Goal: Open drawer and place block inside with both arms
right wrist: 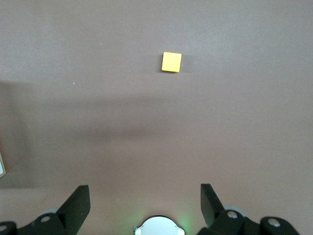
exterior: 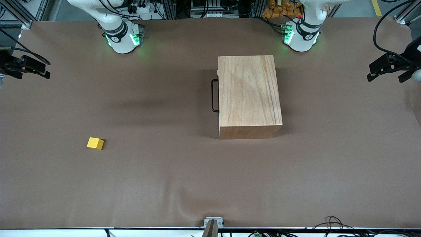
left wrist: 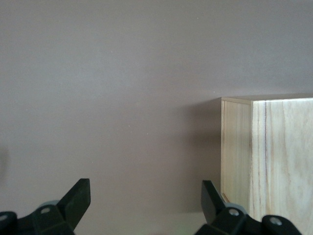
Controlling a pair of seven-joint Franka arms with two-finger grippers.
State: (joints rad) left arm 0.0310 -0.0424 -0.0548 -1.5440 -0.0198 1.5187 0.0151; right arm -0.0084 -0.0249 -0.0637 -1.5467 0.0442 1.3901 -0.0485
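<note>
The light-wood cabinet [exterior: 250,93] stands on the brown table in front of the left arm's base. Its drawer is shut; the thin black loop handle [exterior: 214,95] faces the right arm's end of the table. The small yellow block [exterior: 95,143] lies nearer the front camera, toward the right arm's end, and shows in the right wrist view [right wrist: 171,62]. My right gripper [exterior: 29,73] [right wrist: 145,193] is open and empty, high over the table between its base and the block. My left gripper [exterior: 386,77] [left wrist: 145,188] is open and empty, high beside the cabinet [left wrist: 274,156].
The green-lit arm bases [exterior: 123,38] [exterior: 301,36] stand along the table's edge farthest from the front camera. The right arm's base also shows in the right wrist view [right wrist: 159,226]. A small metal bracket [exterior: 213,223] and loose cables [exterior: 335,223] sit at the nearest edge.
</note>
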